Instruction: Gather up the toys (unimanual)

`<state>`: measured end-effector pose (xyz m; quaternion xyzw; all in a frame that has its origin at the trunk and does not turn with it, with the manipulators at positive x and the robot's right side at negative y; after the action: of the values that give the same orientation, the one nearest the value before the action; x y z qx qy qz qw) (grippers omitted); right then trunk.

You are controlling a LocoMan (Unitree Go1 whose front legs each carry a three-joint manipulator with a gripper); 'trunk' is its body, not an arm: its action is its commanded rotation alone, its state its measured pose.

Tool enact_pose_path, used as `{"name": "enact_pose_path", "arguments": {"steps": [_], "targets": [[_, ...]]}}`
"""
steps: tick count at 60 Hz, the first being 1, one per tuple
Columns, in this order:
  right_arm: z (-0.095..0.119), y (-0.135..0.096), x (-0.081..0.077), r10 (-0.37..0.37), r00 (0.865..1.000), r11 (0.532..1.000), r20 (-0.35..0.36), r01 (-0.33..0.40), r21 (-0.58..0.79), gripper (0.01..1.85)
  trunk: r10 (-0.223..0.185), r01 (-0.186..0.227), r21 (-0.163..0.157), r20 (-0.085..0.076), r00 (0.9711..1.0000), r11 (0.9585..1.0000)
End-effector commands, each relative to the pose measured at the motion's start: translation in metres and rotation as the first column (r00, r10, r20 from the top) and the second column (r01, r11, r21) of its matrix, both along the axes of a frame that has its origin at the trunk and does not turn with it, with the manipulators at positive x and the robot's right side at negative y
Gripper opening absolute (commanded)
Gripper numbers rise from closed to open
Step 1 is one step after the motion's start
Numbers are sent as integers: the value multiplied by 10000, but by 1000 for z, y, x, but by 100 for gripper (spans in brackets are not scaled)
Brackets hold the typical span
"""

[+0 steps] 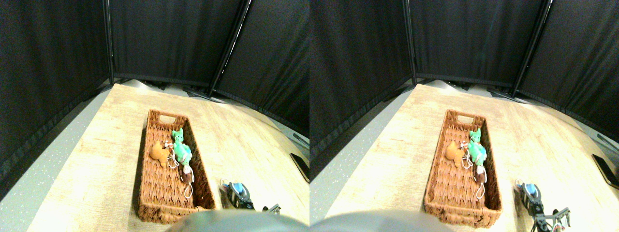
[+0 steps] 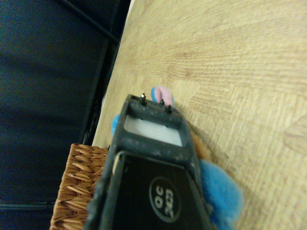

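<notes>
Pressing down on the wooden table, the right claw is covering a blue toy; whether it is gripping it is not clear. Just beside the claw, the wicker basket is holding an orange toy, a green toy and a brown toy.

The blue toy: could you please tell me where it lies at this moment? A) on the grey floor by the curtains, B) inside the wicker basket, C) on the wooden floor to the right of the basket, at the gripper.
C: the blue toy lies on the wood beside the wicker basket, at the right gripper.
</notes>
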<state>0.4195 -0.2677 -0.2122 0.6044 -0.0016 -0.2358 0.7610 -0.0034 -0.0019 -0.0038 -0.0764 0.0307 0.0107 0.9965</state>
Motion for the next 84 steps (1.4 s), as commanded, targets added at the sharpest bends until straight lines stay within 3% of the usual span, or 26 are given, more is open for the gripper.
{"name": "enact_pose_path", "arguments": {"steps": [1,19,28,32,38,42,45,53,59,64,67,70,74,78,82,84], "targets": [[16,4,7,470,9966,9983,676,-445,-378,6,175,-176,-216,-33,9998,9996],[55,32,30,1941,9762,9799,964,-1883,-663,6,473,-465,-581,130,9988,9972],[72,48,41,3201,9434,9429,862,-3085,-1257,10,683,-660,-836,249,9974,9943],[78,53,43,3239,9425,9393,825,-3100,-1467,9,751,-722,-922,283,9968,9931],[86,63,46,3748,9229,9182,880,-3565,-1727,9,898,-855,-1059,366,9953,9907],[91,67,46,3792,9214,9176,854,-3625,-1630,8,964,-913,-1139,403,9945,9893],[94,72,47,4106,9071,9029,925,-3902,-1804,9,1009,-955,-1162,418,9940,9886],[102,81,50,4162,9039,9005,991,-3946,-1828,7,1199,-1128,-1300,488,9916,9851],[107,89,52,4445,8905,8849,967,-4197,-2021,7,1301,-1217,-1396,525,9901,9827],[110,100,52,4861,8686,8675,962,-4662,-1734,8,1407,-1311,-1482,557,9885,9802],[110,104,52,4881,8672,8669,982,-4687,-1701,7,1490,-1387,-1528,580,9871,9785],[110,111,53,5099,8545,8561,991,-4927,-1561,7,1569,-1462,-1578,575,9859,9766],[110,118,53,5105,8543,8561,978,-4943,-1508,6,1677,-1565,-1629,576,9841,9741],[110,127,54,5460,8323,8349,954,-5312,-1440,6,1762,-1644,-1660,586,9826,9723],[110,134,53,5491,8310,8326,894,-5345,-1449,6,1842,-1722,-1702,570,9812,9702],[110,140,53,5600,8233,8255,926,-5449,-1473,6,1869,-1748,-1719,571,9807,9695]]}}
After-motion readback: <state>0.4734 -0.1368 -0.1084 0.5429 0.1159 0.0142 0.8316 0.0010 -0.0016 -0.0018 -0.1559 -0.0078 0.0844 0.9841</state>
